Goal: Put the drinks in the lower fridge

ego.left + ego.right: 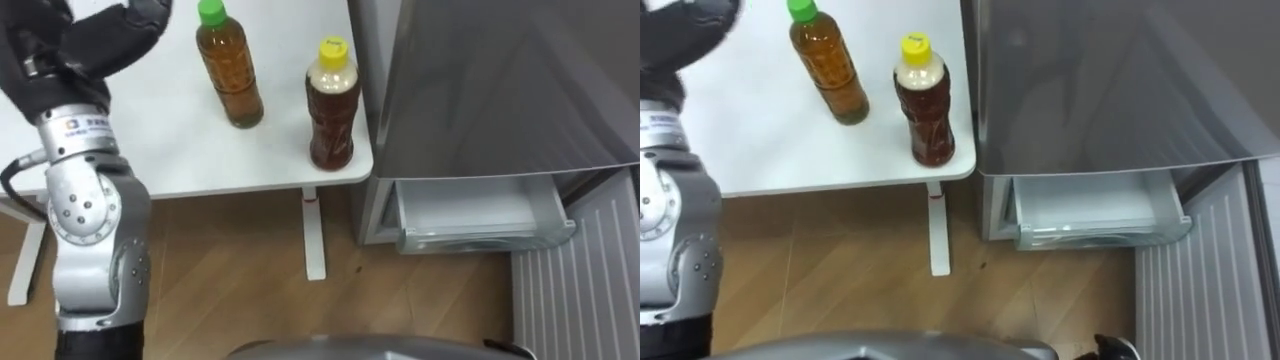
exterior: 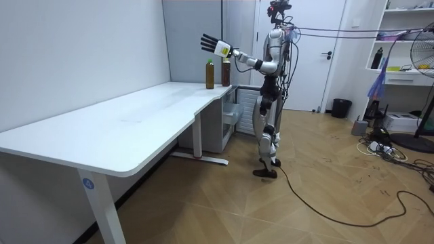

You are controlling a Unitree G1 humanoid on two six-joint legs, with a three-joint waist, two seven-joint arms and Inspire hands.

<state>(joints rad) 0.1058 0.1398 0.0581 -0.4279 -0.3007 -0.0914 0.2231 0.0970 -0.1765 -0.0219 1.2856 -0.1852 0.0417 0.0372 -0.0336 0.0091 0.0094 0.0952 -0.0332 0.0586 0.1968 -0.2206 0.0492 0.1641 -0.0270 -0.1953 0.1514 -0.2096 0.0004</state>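
- Fingers of your left hand (image 2: 213,46) are spread straight and hold nothing, raised over the table (image 1: 170,150), likely ready to reach.
- Green-capped bottle (image 1: 229,70) and yellow-capped bottle (image 1: 332,105) stand upright at the table's corner, beside the fridge (image 1: 500,90).
- Lower drawer (image 1: 480,215) sits pulled out to receive them.

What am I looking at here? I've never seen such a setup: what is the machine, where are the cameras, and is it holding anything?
It is a humanoid robot standing on two legs at the end of a white table, beside a grey fridge. Two pictures come from cameras in its head, looking down. The third comes from a camera standing in the room. On the table's corner two drinks stand upright: a green-capped bottle and a yellow-capped bottle. The robot's left hand is raised above the table, fingers straight, holding nothing. The fridge's lower drawer is open.
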